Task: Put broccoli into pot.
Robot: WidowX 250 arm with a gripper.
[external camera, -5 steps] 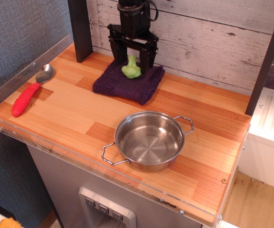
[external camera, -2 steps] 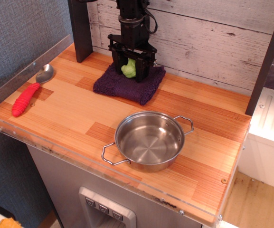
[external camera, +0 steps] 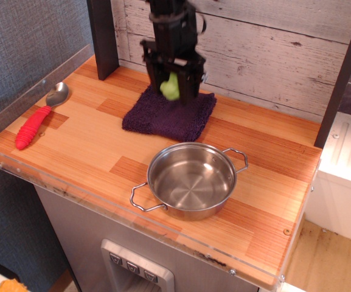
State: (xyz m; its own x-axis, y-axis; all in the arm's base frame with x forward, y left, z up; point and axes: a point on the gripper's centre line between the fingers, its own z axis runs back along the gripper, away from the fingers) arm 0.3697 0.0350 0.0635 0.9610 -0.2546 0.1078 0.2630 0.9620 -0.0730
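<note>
Gripper (external camera: 171, 87) clenched on broccoli (external camera: 170, 89), still down at towel (external camera: 169, 115). Looks light, rigid plastic, lumpy head; pinch across head seems secure. Pot (external camera: 191, 180) empty.

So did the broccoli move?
Yes. The broccoli went a little sideways in the gripper, still down at the purple cloth.

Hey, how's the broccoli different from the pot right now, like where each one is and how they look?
The broccoli is small, light green and lumpy; the pot is far larger, round, shiny steel with wire loop handles. The broccoli is held in the gripper down at the purple cloth; the pot sits on the wooden counter. The pot is empty.
</note>
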